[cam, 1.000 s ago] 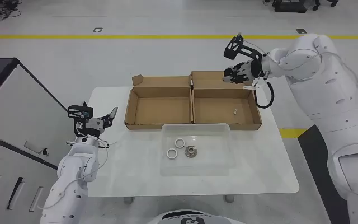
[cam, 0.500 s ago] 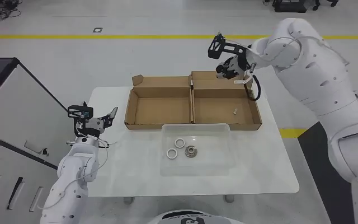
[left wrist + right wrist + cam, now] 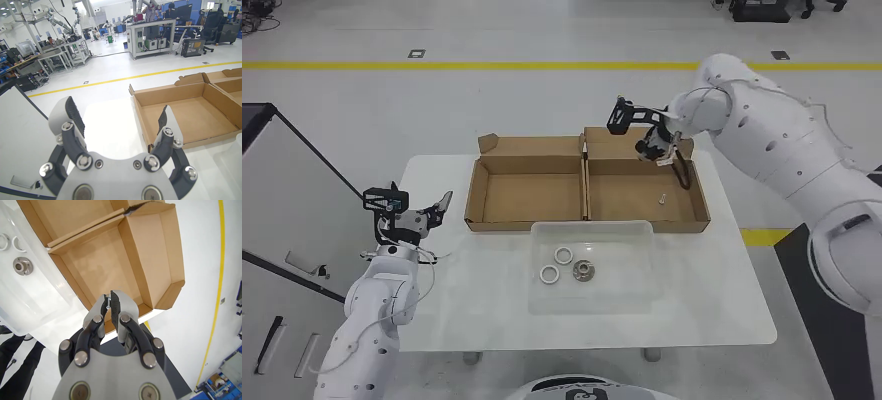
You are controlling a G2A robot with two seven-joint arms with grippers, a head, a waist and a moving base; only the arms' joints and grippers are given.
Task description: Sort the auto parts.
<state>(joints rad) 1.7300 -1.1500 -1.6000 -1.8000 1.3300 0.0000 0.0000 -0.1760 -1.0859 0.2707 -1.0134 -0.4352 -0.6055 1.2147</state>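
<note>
While the right gripper (image 3: pixel 109 299) hangs above the right cardboard box (image 3: pixel 113 262), its jaws are pinched together on a small threaded screw (image 3: pixel 108 303), which lies lengthwise between the ribbed pads (image 3: pixel 115 306), close to their tips. Such a part is, I judge, light and stiff, and its threads give the rubber something to bite, yet it is so thin that it could pivot or slip out if the hold slackens. It would likely bounce or roll on bare cardboard, so a low release over the box floor seems wise. A second screw (image 3: pixel 663 197) already lies on the floor of that box, a little right of the middle. The left cardboard box (image 3: pixel 527 198), touching the right one, has nothing in it. In the clear tray (image 3: pixel 622 285), just in front of the boxes on the white table (image 3: pixel 712 290), lie two white rings (image 3: pixel 564 255) and a metal flange (image 3: pixel 584 269), all close together. The flange looks heavier and smooth, best taken across its rim. The rings look light and slick, best taken through the wall with one finger inside. The left gripper (image 3: pixel 121 117) hovers at the table's left edge, well apart from the parts, jaws spread wide and holding nothing
</note>
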